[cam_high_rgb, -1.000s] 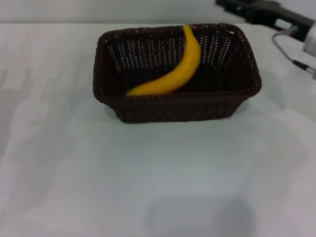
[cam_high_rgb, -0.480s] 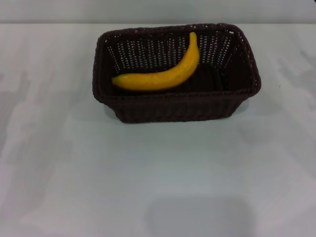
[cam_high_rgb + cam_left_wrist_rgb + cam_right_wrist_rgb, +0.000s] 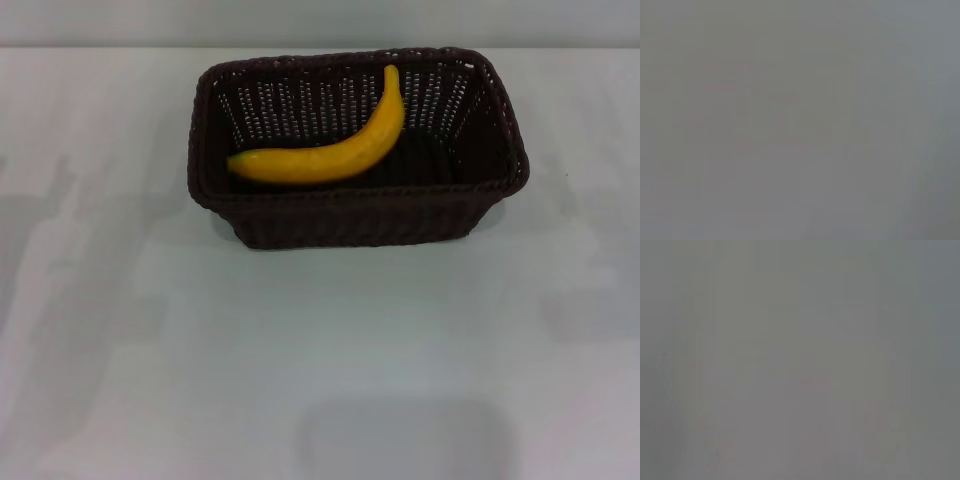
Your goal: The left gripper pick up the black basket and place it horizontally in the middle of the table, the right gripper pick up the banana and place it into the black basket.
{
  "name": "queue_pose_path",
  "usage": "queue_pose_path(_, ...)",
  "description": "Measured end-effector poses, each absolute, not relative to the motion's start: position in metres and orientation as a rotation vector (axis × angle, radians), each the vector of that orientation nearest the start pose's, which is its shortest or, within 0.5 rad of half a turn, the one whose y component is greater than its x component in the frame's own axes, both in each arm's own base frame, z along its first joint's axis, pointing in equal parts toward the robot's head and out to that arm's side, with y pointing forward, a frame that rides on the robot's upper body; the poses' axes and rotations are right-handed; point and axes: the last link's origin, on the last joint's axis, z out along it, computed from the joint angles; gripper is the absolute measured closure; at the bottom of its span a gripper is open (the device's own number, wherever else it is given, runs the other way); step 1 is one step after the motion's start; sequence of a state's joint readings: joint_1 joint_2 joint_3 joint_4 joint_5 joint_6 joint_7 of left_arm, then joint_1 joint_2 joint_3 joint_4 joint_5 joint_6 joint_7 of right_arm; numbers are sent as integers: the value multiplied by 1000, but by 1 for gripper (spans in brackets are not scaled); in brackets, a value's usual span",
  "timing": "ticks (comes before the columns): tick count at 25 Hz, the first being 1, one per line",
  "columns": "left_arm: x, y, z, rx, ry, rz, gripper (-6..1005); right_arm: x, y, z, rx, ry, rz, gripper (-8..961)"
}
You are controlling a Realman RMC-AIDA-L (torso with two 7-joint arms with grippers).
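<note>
Banana point(image 3: 322, 152), curved glossy yellow, now lies settled inside the dark woven wicker basket point(image 3: 355, 218) mid white counter point(image 3: 320, 350), so we judge the task done; both tools have left view, state untellable.

White table point(image 3: 320, 350), one item resting on it.
Black basket point(image 3: 360, 218) sits long side across, toward the far middle.
</note>
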State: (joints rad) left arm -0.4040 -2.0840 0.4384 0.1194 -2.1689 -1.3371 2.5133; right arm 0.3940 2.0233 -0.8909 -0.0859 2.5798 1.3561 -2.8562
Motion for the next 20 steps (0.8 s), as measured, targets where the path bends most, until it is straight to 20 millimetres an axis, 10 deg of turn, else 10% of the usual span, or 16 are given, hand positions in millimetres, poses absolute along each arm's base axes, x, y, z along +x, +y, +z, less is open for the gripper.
queue_pose_path(20,-344,310,21,-1454,-653,-953,107,368,325,49,-1439,541,689,79)
